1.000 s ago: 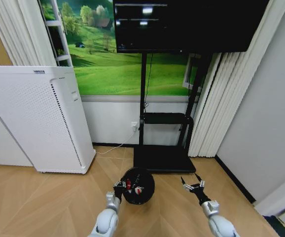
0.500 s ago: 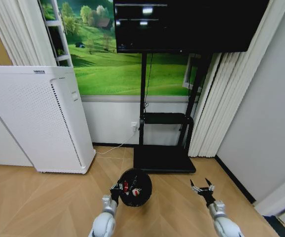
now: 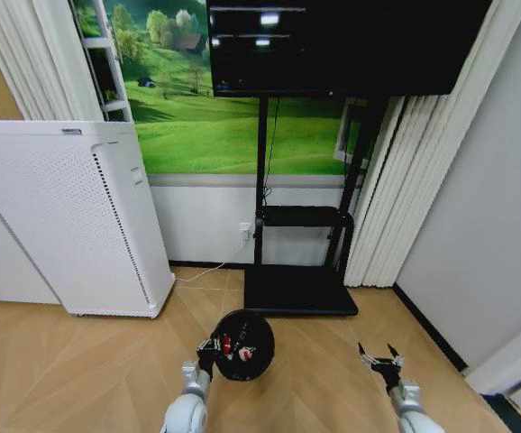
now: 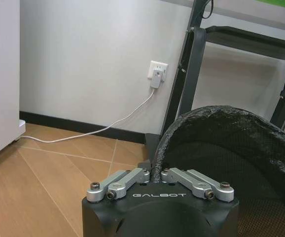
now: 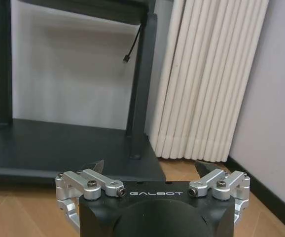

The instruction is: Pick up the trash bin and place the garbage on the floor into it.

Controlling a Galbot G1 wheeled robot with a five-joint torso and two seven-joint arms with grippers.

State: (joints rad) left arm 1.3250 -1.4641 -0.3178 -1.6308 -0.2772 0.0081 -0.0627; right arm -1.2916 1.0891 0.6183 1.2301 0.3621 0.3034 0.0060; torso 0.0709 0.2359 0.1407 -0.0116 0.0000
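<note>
Now both arms have drawn back toward the frame's bottom edge. Left gripper (image 3: 208,347), lower centre, stays pinched on the rim of the trash bin (image 3: 245,343); red-and-white garbage (image 3: 233,342) lies inside. Right gripper (image 3: 379,360), lower right, hangs spread and empty. Bin has shifted slightly left and nearer. Collection looks finished, judging by bare floorboards (image 3: 71,370).

A dark screen (image 3: 333,45) on a black stand (image 3: 301,289) occupies the middle of the room. Behind it, a green meadow mural (image 3: 215,117) covers the wall above a white lower band, where a wall socket (image 3: 244,230) feeds a white cable. Left of the stand sits a white perforated appliance (image 3: 62,216); right of it hang pale pleated curtains (image 3: 396,198). Herringbone wood floor (image 3: 62,361) lies below.
</note>
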